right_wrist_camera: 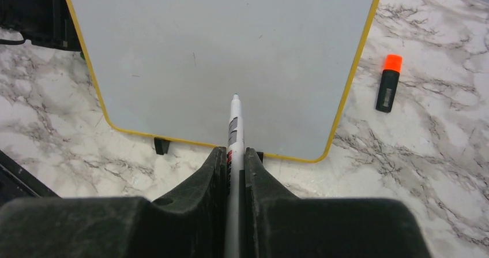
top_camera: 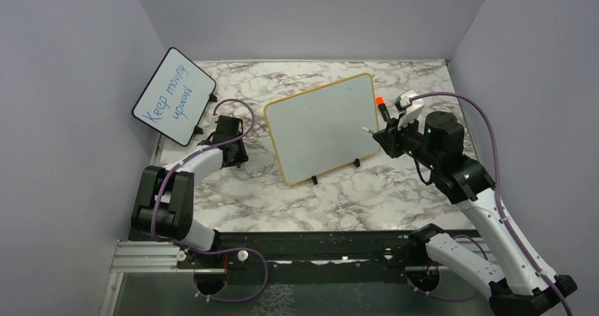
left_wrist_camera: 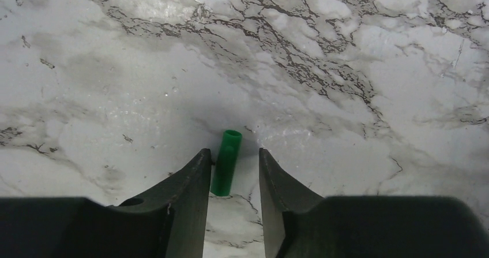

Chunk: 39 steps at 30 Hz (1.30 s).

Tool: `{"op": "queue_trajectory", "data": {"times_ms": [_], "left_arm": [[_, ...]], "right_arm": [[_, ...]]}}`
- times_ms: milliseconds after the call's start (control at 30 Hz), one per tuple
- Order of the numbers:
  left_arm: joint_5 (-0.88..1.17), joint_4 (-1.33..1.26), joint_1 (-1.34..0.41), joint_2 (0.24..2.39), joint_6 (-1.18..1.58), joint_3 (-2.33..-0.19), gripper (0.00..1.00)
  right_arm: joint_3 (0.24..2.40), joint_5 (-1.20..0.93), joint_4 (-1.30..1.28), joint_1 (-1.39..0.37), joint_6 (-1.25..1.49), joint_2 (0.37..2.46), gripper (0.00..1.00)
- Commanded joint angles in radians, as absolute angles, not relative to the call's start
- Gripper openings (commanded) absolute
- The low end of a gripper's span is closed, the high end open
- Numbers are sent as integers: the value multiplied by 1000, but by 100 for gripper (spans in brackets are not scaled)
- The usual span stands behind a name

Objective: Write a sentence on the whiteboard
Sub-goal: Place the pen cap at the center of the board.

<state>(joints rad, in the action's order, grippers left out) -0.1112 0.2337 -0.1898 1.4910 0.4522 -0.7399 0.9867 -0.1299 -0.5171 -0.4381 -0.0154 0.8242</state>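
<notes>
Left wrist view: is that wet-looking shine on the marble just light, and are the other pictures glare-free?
Left wrist: yes, likely lamp glare on the marble table, beyond the green cap. Right wrist: whiteboard evenly lit, marker sharp. Top external: soft light, faint shadows.

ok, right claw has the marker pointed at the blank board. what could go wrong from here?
1. The whiteboard stands only on small black feet, and the left claw is off over the green cap. Pen pressure could shove or tip the board.
2. The marker sticks far out of the right claw, so it may pivot or slide back on contact and leave faint strokes.
</notes>
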Motion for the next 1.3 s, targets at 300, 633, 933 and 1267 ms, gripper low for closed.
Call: {"op": "queue_trajectory", "data": {"times_ms": [300, 633, 933, 1267], "left_arm": [[-172, 328, -184, 1263, 438, -732, 60], [-72, 267, -170, 1120, 417, -737, 87], [-81, 202, -275, 1079, 336, -810, 96], [-5, 217, -187, 931, 448, -849, 95]], "right_arm": [[932, -78, -478, -523, -38, 737, 0], [973, -28, -452, -543, -72, 798, 0], [990, 171, -369, -571, -72, 880, 0], [904, 106, -212, -629, -98, 880, 0]]}}
